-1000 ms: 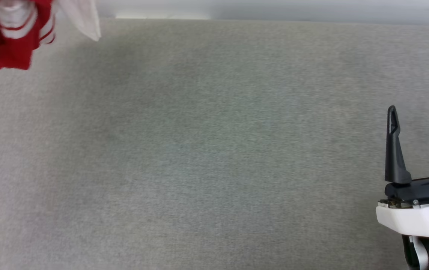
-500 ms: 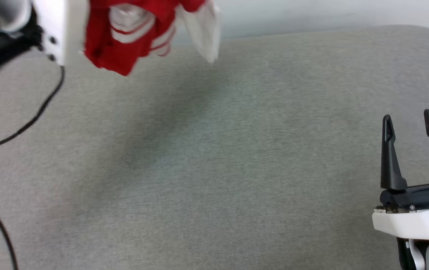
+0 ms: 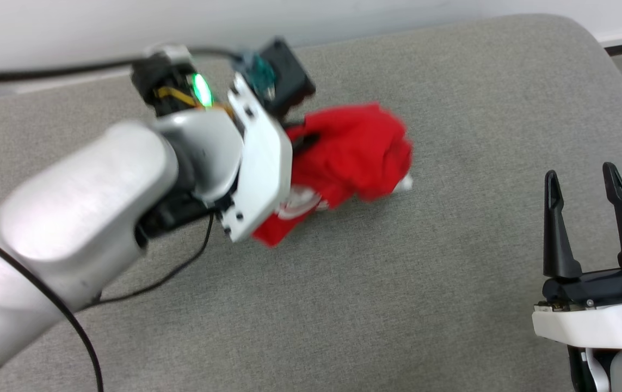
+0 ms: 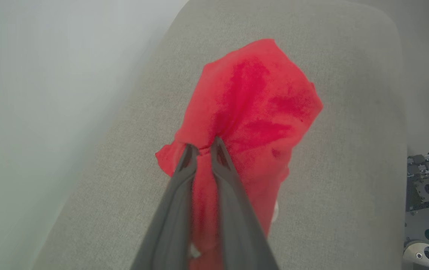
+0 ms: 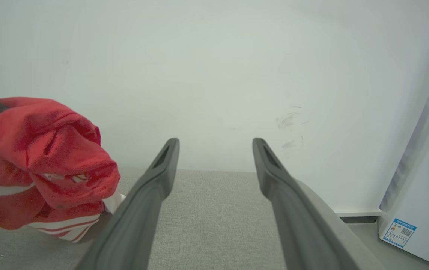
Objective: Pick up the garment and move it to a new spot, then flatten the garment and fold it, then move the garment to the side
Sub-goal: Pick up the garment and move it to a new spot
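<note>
Garment (image 3: 354, 152) bunched in left gripper's (image 4: 203, 144) pinch, grey cushion (image 3: 398, 305) beneath; right gripper (image 3: 578, 175) spread, well apart.

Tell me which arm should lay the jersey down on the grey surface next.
Left. The left pincer is shut on the bunched red jersey; the right pincer stands open, apart from it, empty.

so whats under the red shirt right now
The grey padded surface lies under the garment, which is held bunched by the left gripper. The patch directly beneath the bundle is covered, so anything there cannot be seen.
</note>
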